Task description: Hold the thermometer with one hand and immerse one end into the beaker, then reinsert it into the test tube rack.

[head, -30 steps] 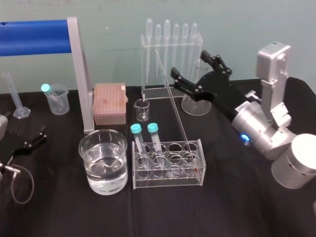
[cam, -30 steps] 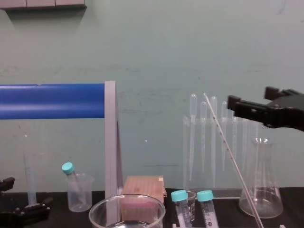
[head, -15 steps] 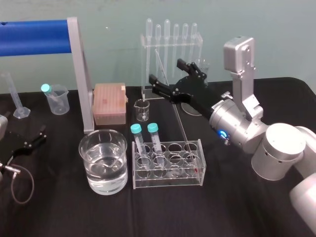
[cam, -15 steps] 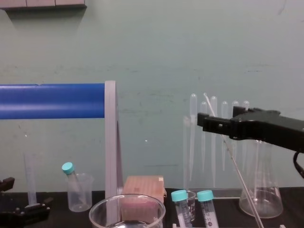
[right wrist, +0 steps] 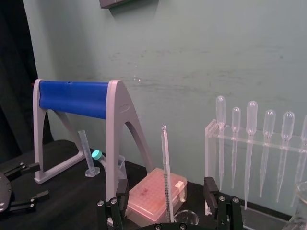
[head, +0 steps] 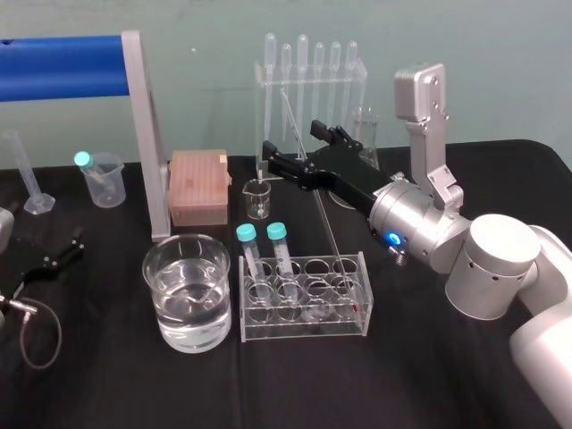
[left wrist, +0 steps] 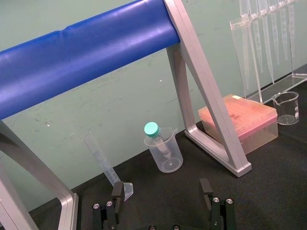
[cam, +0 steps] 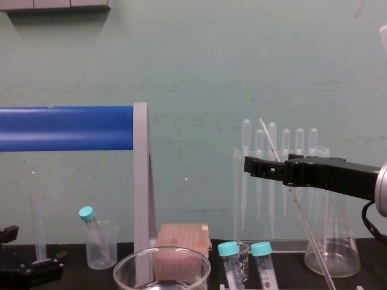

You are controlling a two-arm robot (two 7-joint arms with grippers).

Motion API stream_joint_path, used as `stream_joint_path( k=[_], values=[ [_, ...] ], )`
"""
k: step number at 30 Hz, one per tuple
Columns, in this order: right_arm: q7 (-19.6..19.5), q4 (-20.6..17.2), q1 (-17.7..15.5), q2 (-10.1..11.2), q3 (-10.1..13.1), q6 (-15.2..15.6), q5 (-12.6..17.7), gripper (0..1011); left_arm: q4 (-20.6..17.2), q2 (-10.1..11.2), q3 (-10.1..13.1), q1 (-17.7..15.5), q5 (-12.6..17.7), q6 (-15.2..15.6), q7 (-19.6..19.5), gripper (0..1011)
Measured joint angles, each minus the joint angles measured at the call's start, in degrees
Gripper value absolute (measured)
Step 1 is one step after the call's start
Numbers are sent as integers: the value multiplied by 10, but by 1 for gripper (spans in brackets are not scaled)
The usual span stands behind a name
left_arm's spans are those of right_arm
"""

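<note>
Above the rack (head: pixel 304 327) at twelve o'clock, we see our right pincer (head: pixel 290 138) spread apart astride the leaning thermometer (head: pixel 326 223); our left pincer (head: pixel 61 254) lies parted at nine o'clock.

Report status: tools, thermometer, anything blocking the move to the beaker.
Right tool open, straddling thermometer upper shaft. Left tool parked open, far left. Thermometer leaning in rack. Two capped tubes stand between it and beaker.

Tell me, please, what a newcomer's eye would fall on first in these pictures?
The right gripper, open, straddles the leaning thermometer above the test tube rack at centre. A water-filled beaker stands left of the rack, with a blue cylinder on a grey frame behind it. The left gripper lies parked, open, at near left.
</note>
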Motion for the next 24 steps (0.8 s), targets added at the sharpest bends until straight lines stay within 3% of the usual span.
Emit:
stream_joint_path(
  k=[10,24],
  values=[
    [13,8,1,-10,14,17,13,1003,0,0,0,0,0,0,0,1008],
    [17,17,4,-11,13,29,14,1003,0,0,0,0,0,0,0,1008]
  ],
)
